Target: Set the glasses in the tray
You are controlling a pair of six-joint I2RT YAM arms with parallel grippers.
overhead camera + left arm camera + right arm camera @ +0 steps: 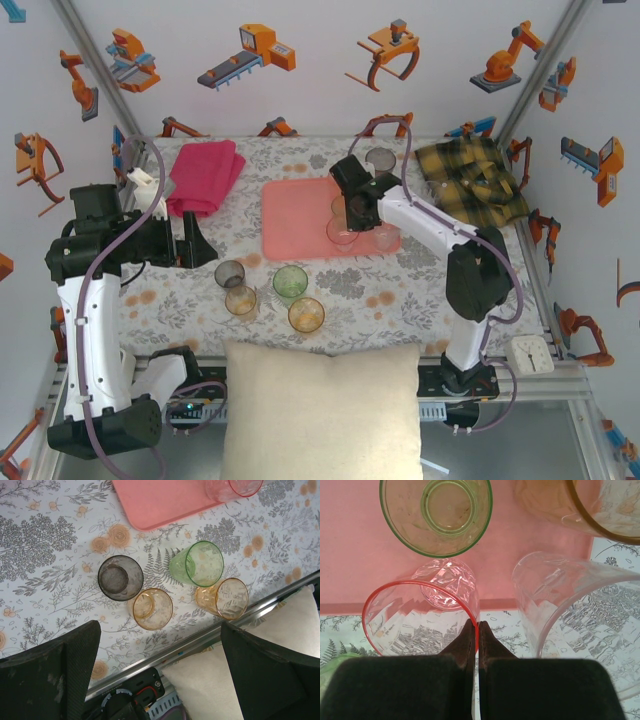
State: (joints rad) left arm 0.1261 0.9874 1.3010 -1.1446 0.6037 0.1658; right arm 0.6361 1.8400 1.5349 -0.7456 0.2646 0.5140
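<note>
Pink glass [420,610] in R jaws, tray [355,555] edge; clear glass [570,610] close

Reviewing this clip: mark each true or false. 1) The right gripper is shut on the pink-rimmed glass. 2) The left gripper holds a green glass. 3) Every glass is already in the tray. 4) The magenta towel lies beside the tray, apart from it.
1) True: the right gripper pinches the wall of the pink-rimmed glass at its rim.
2) False: the left gripper is open and holds nothing.
3) False: a grey glass, a green glass, an amber glass and a second amber glass stand on the tablecloth.
4) True: the magenta towel lies clear of the tray.
</note>
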